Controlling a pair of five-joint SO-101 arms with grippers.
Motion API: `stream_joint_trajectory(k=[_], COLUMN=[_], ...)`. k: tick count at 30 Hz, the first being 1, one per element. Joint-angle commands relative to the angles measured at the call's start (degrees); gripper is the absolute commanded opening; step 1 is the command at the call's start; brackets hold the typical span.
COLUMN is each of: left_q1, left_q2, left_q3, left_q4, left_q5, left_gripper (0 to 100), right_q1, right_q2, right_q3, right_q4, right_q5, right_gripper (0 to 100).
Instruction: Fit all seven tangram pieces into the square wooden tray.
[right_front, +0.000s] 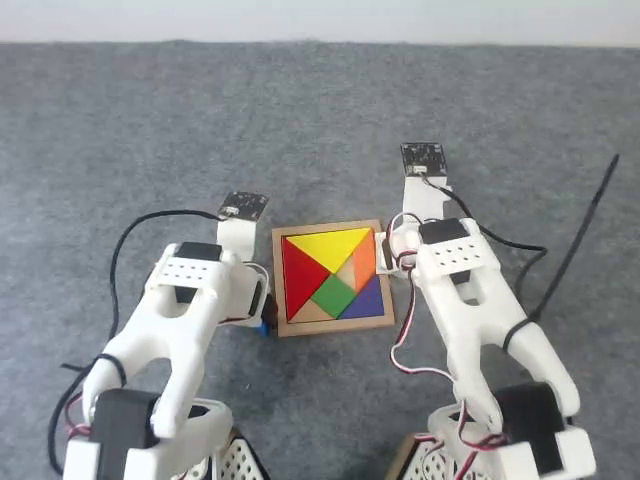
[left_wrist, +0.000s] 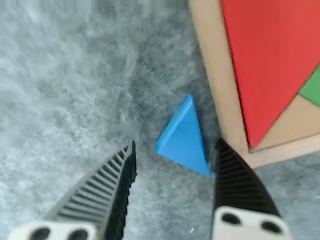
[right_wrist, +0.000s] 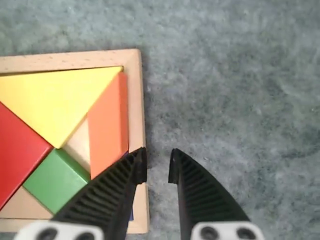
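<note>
On the grey carpet (right_front: 130, 130) just off the tray's lower left corner, found the left gripper (left_wrist: 175, 145) with fingers spread wide and clamped on nothing, one ribbed fingertip (left_wrist: 125, 165) to either side of the small blue triangle (left_wrist: 184, 135). Noted that triangle lying flat on the carpet, outside the square wooden tray (left_wrist: 215, 75) and near its rim. Could not settle contact between triangle and the fingertip nearer the tray. Inside the rim, saw the big red triangle (left_wrist: 270, 55) seated against the left wall, with a sliver of the green square (left_wrist: 312, 87) beyond it. At the tray's opposite side, found the right gripper (right_wrist: 157, 155) with fingers only narrowly apart, holding nothing, one fingertip above the right rim and the other above carpet. Past it, noted the orange parallelogram (right_wrist: 107, 125) along the right wall, the yellow triangle (right_wrist: 55, 97) across the top, and the purple piece (right_front: 365, 298) in the lower right corner. Spotted pale wood patches beside the green square.
</note>
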Motion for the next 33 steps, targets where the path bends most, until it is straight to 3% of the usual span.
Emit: stream_joint_trajectory(k=[1, 8, 33], left_q1=[0.4, 0.4, 0.4], left_q2=[3.8, 13.4, 13.1], left_q3=[-1.2, -7.3, -8.3], left_q4=[0.4, 2.3, 1.5], left_q5=[3.7, 7.3, 7.5], left_gripper=[24, 21, 14], right_q1=[0.4, 0.4, 0.4], right_q2=[-3.2, -3.2, -3.2], right_q3=[-0.5, -0.5, -0.5], right_q4=[-0.9, -0.8, -0.8], right_q5=[0.8, 0.8, 0.8], right_gripper=[8.3, 8.3, 8.3])
